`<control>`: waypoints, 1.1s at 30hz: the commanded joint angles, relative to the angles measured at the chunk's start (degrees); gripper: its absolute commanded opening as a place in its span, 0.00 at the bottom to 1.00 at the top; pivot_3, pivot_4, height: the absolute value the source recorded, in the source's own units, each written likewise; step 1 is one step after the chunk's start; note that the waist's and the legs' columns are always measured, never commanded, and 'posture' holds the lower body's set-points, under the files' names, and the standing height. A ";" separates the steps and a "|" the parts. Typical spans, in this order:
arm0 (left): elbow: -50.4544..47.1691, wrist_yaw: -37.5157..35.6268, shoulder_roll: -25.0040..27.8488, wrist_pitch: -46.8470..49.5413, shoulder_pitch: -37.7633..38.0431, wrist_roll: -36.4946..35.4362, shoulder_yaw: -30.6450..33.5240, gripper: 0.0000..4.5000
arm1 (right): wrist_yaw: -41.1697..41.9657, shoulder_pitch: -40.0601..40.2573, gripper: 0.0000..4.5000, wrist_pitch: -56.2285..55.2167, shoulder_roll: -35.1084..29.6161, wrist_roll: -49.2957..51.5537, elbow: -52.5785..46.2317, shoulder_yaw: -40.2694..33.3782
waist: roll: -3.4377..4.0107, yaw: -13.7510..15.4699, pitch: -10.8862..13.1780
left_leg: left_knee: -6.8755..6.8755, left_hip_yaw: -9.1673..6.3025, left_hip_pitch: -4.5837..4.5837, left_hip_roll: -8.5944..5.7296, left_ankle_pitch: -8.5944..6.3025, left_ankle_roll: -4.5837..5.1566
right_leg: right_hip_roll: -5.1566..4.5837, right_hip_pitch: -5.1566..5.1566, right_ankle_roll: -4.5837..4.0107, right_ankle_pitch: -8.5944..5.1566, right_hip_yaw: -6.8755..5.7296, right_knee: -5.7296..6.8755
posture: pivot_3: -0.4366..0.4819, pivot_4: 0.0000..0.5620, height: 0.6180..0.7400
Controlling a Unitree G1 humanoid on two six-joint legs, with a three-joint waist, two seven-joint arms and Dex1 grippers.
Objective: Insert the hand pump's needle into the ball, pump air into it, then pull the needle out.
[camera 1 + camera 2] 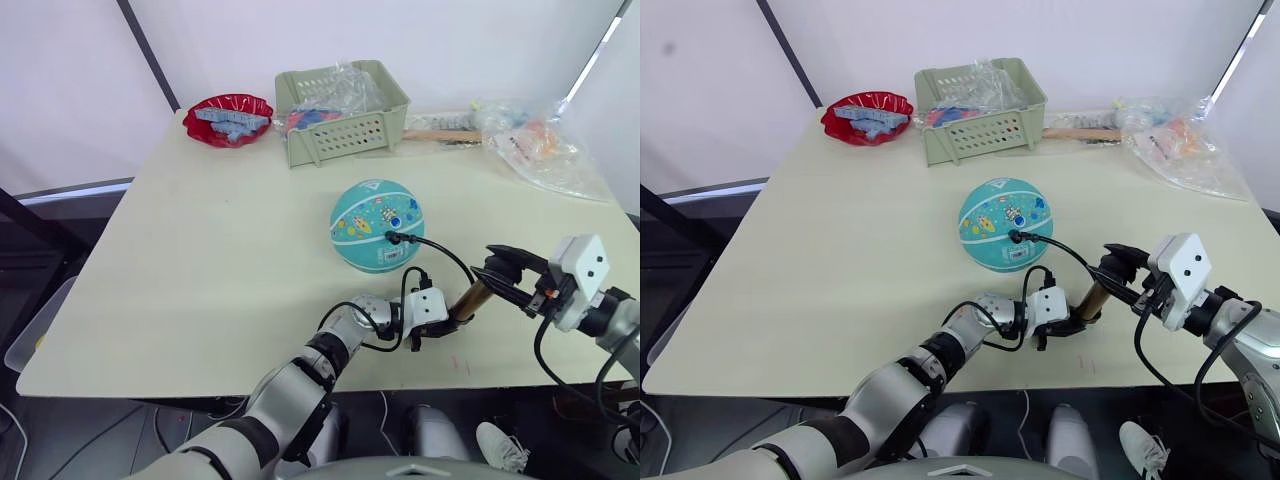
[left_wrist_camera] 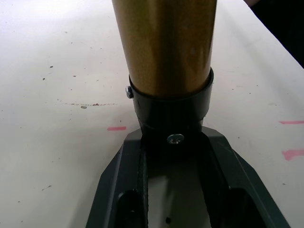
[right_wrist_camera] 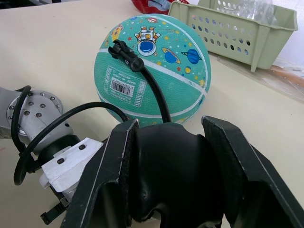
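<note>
The teal ball point(image 1: 372, 222) rests on the table's middle right. The needle's black fitting point(image 3: 124, 53) sits against the ball's skin, so the metal needle itself is hidden. A thin black hose point(image 1: 440, 250) curves from the fitting down to the hand pump point(image 1: 472, 298), which leans near the front edge. My left gripper point(image 2: 174, 142) is shut on the pump's black foot below the gold barrel point(image 2: 166, 42). My right gripper point(image 3: 169, 128) is shut on the black T-handle point(image 1: 505, 266) at the pump's upper end.
A green basket point(image 1: 345, 130) with bagged items stands at the back, a red bowl point(image 1: 228, 118) to its left. Crinkled plastic bags point(image 1: 545, 148) and a wooden stick point(image 1: 440, 135) lie at the back right. The table's front edge point(image 1: 300, 385) runs just below the pump.
</note>
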 commanded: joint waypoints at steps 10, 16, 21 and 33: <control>0.51 -1.63 -2.77 1.62 1.42 0.19 0.30 0.86 | 0.65 -0.19 0.36 3.13 -1.87 2.59 2.65 -4.02 | 0.32 0.15 0.14 | -0.03 -0.01 -0.12 -0.01 0.00 0.00 | -0.01 -0.09 -0.04 0.01 0.01 -0.01 | 0.48 0.27 1.00; -4.06 -5.84 -1.34 1.25 1.95 -3.13 2.19 1.00 | 1.39 -1.32 0.36 3.22 -3.01 2.21 3.87 -4.77 | 0.61 0.14 0.38 | -0.03 0.01 -0.27 -0.12 0.11 -0.19 | -0.10 -0.13 -0.05 0.00 0.05 -0.11 | 0.48 0.27 1.00; -10.09 -10.94 0.73 2.71 3.19 -5.76 3.53 1.00 | 1.75 -1.52 0.36 3.40 -3.51 2.34 3.89 -5.43 | 0.90 0.09 0.65 | -0.02 0.00 -0.33 -0.16 0.11 -0.19 | -0.13 -0.16 -0.05 0.00 0.05 -0.09 | 0.48 0.27 1.00; -46.74 -28.64 16.25 18.78 11.20 -20.48 6.05 1.00 | 2.70 0.18 0.36 -1.19 -3.09 0.76 2.52 -6.81 | 1.22 -0.11 0.96 | -0.01 0.00 -0.39 -0.17 0.12 -0.21 | -0.15 -0.23 -0.08 0.01 0.10 -0.06 | 0.48 0.27 1.00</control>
